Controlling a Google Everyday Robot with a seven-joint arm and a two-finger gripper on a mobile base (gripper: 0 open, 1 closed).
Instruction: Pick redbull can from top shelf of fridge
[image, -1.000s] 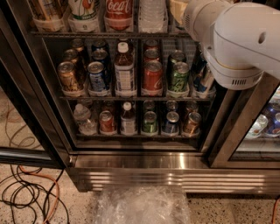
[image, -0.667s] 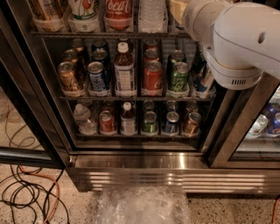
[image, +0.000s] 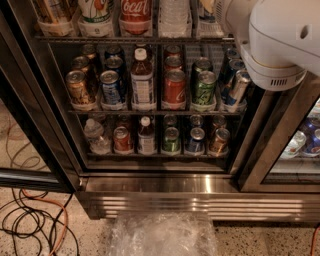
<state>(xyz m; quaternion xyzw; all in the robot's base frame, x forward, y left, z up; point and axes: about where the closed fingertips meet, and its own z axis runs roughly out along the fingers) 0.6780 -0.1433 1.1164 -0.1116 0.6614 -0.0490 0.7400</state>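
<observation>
Fridge (image: 160, 192) fully stocked; white arm (image: 280, 40) masks top shelf (image: 125, 39) right end; gripper (image: 217, 11) there, grip unclear.

— Where are you driving?
— A drinks corner, shop or office pantry, I can't tell which. Stocked glass-door fridge (image: 160, 186) at 12 o'clock, second cooler (image: 300, 145) at 3, loose cables (image: 35, 220) on the speckled floor (image: 270, 242) at 8. My gripper's hidden past the arm (image: 280, 45) at 1.

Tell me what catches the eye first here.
A big white robot arm fills the upper right, stretched toward the top shelf of the fridge; its tool is not in view. Behind it, wire racks are packed with cans and bottles, with a red cola can bright at mid-rack. Tangled cables sprawl on the floor at lower left.
</observation>
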